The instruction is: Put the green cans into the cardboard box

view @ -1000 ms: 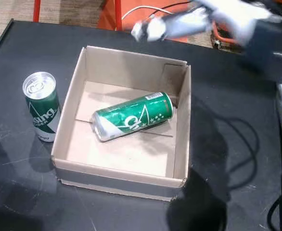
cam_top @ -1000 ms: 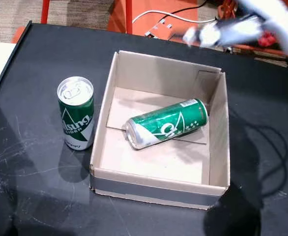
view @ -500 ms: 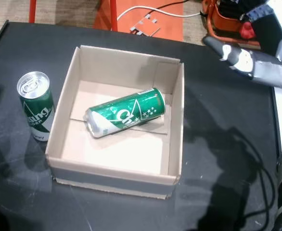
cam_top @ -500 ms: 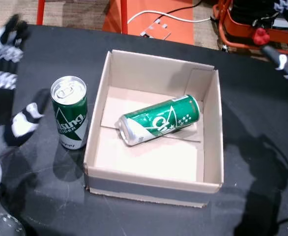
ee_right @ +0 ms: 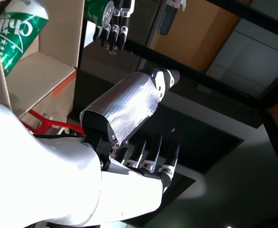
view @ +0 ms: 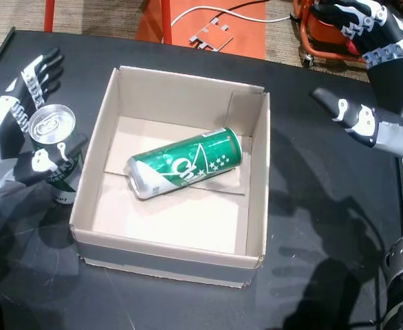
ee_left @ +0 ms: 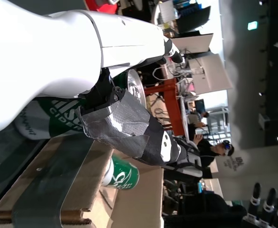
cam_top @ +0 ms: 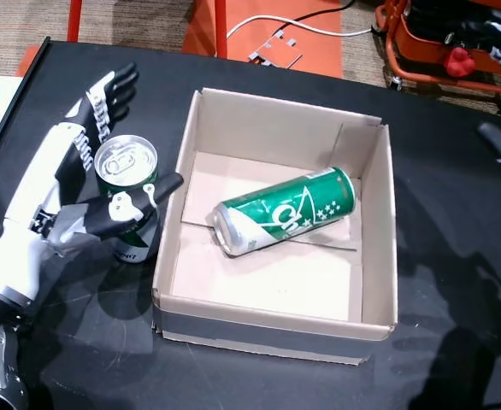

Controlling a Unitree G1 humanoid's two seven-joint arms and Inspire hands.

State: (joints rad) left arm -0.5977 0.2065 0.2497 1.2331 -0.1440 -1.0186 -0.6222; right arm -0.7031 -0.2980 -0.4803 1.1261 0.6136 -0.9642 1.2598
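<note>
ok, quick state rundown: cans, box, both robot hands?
Standing can: upright on the table, outside the box, unopened.
Lying can: on its side inside the box.
Cardboard box: open-topped, holds one can.
Left robot hand: open, fingers spread around the standing can, not closed on it.
Right robot hand: open, empty, raised right of the box.

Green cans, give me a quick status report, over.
Left hand open around upright can, not gripping. Right hand open, clear of the cardboard box. Other can lying inside. Nothing in the way.
</note>
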